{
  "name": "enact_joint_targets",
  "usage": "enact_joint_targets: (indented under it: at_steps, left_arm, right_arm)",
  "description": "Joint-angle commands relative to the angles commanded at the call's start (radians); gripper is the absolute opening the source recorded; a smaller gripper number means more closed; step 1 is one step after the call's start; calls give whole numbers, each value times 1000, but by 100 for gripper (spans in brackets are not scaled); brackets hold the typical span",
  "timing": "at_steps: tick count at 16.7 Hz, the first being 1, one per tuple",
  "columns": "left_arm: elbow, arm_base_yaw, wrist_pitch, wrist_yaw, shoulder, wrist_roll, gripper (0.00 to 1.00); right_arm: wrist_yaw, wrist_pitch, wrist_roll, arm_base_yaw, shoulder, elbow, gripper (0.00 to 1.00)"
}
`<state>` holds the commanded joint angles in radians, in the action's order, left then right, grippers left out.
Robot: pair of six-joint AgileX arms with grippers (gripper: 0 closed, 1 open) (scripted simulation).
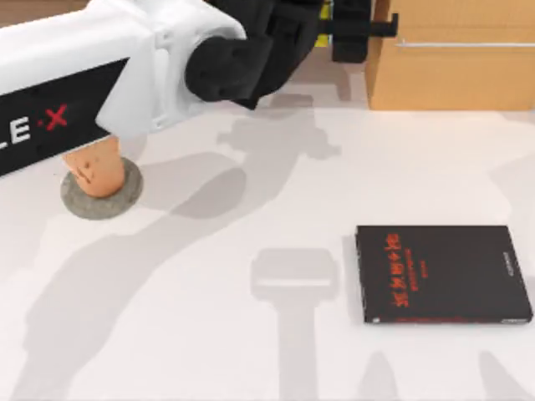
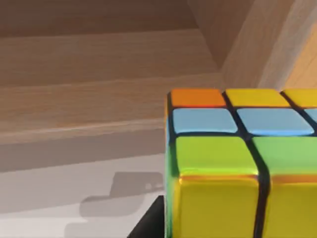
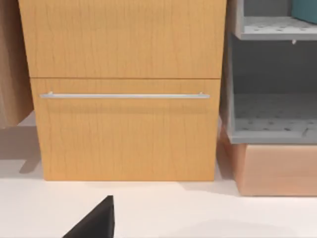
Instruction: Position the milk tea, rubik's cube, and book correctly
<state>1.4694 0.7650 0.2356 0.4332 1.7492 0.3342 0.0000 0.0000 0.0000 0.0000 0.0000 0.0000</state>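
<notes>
Jaws of my left gripper [image 1: 338,29], at the table's [image 1: 251,351] far edge, pinch the cube [image 2: 237,163] before a wooden shelf [image 2: 99,99]; tea [image 1: 94,170] already sits on its coaster [image 1: 125,196] at the left edge; cube unplaced, book unsure

Wooden cabinet [image 1: 451,63] behind open tabletop [image 1: 251,334]

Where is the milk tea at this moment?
In the top view, the milk tea stands on a grey round disc at the table's left, partly under the left arm.
</notes>
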Motion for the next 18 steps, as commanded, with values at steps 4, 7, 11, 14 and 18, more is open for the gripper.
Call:
enact_joint_targets:
  at_steps: [4, 7, 11, 14, 18]
  left_arm:
    - [164, -73, -248, 131, 40, -262, 0]
    - [233, -104, -335, 184, 51, -347, 0]
    - [239, -107, -343, 189, 52, -355, 0]
    - [251, -114, -340, 175, 41, -360, 0]
    - [405, -200, -316, 88, 74, -392, 0]
  right_arm:
    - [0, 0, 0, 0, 0, 0, 100]
    - [0, 0, 0, 0, 0, 0, 100]
    - [0, 0, 0, 0, 0, 0, 100]
    - [0, 0, 0, 0, 0, 0, 100]
    - [0, 0, 0, 0, 0, 0, 100]
